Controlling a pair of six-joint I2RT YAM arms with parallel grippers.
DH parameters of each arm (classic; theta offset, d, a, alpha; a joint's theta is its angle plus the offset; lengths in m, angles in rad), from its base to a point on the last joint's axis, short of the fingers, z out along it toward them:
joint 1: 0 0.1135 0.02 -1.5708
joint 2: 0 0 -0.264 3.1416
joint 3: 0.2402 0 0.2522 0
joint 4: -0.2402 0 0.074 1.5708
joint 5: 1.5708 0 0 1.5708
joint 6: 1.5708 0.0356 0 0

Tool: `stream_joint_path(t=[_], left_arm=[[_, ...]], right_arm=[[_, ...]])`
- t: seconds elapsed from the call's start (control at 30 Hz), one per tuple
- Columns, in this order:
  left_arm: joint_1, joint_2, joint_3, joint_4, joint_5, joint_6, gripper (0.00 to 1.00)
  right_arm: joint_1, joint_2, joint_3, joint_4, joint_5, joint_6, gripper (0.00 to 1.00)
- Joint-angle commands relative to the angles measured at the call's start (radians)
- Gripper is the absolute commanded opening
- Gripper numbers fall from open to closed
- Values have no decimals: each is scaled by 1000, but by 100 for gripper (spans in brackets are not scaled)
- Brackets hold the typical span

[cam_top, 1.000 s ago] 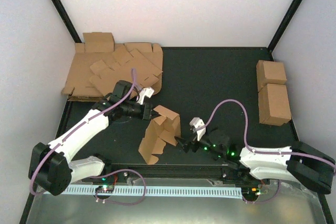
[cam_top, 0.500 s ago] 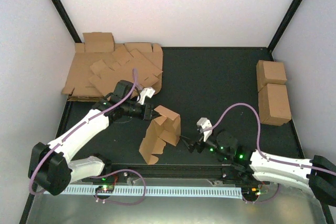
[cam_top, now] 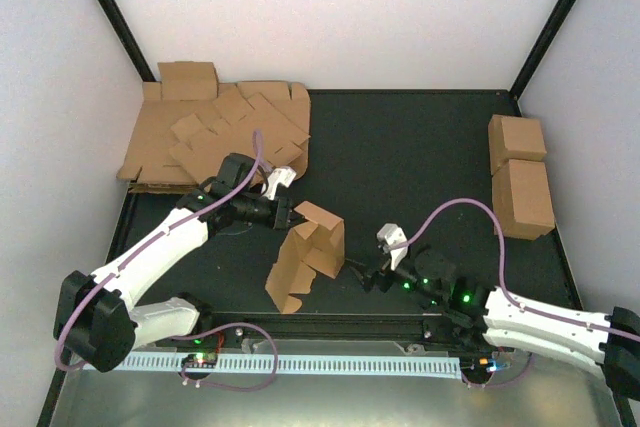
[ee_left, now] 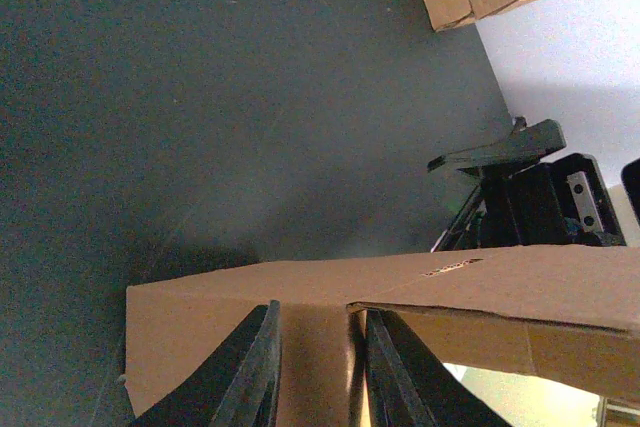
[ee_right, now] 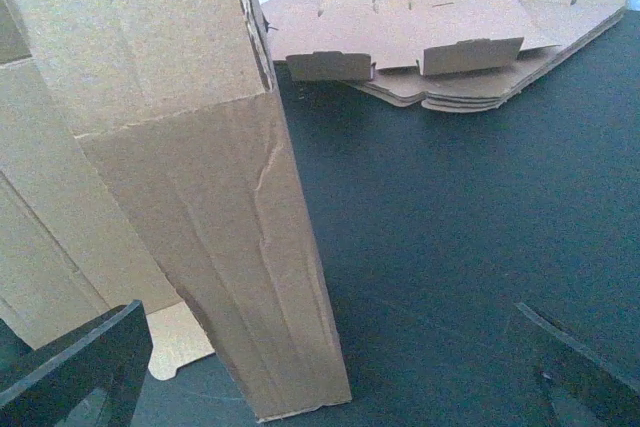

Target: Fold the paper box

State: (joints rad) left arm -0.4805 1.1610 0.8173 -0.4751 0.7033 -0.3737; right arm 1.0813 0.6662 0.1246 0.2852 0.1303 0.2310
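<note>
the paper box [cam_top: 305,255] stands half formed on the black table [cam_top: 420,157], near the front edge between our two arms. its long body is tilted upward and a flap hangs open at the bottom. our left gripper [cam_top: 288,215] is clenched on the box's upper panel; from the left wrist we see its fingers [ee_left: 255,372] pinching a strip of cardboard between them. our right gripper [cam_top: 360,275] is spread wide just beside the box's right face, holding nothing. we judge the box light, fairly stiff across its panels but soft at the creases. one face is already wrinkled, so a hard squeeze would probably dent it. we would take it by a flat panel edge near a crease, not by the thin tabs. the heap of flat sheets [cam_top: 215,137] lies well apart, at the far left.
</note>
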Motion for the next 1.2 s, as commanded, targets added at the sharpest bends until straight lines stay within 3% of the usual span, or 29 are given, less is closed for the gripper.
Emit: stream_joint_path(t=[0.0,0.6,0.8,1.17], left_arm=[[-9,14,45,-18,-22,18,26],[-19,19,49,-20,-30,17,25],[-22,19,52,-25,-33,17,26],[-23,5,51,-29,-35,15,26]], right_arm=[[-3,-38,50,-81,26,13,99],[-4,-131,155,-299,-1,57,99],[-5,-154,177,-267,-3,104,99],[-4,82,361,-239,27,109,98]])
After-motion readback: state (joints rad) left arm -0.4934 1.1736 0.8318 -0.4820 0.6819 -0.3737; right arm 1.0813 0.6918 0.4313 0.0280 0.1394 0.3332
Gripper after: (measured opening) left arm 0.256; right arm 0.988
